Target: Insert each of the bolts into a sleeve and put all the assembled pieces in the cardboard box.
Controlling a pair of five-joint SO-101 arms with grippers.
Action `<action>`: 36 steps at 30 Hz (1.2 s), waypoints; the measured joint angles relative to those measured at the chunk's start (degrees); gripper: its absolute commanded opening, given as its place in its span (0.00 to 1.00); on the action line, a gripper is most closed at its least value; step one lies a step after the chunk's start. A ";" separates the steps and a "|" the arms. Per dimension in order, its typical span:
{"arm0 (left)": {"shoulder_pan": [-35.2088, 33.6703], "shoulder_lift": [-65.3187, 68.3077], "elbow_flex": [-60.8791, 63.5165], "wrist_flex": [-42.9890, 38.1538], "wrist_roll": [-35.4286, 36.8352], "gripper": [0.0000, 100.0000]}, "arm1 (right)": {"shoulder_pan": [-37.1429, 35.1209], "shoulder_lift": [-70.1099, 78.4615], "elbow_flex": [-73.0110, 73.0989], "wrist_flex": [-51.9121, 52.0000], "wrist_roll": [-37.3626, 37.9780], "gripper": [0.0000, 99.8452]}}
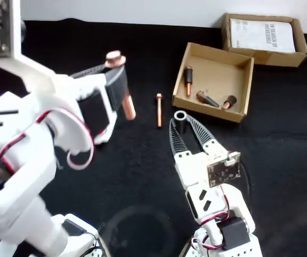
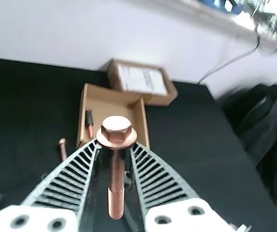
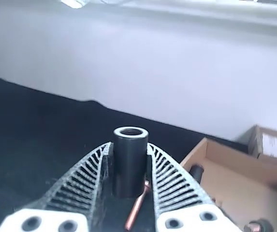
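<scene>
Your left gripper is clamped on a copper bolt by the shank, with the head just beyond the fingertips. Your right gripper is closed on a black sleeve, which stands upright with its bore open at the top. A loose bolt lies flat on the tabletop between the two grippers, near the cardboard box. The box sits toward the far right corner and three assembled pieces lie inside. A second box with a paper sheet in it sits just behind, at that corner.
</scene>
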 measured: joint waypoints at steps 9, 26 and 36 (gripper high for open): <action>1.93 -11.25 25.58 -2.29 -2.64 0.01 | 0.00 0.00 -0.26 0.00 0.00 0.01; 0.44 -11.43 64.97 -46.77 -2.64 0.01 | 0.00 0.00 3.96 -0.18 0.00 0.01; 1.93 -14.51 68.04 -53.71 5.19 0.01 | 0.00 0.00 4.66 -1.14 -0.70 0.01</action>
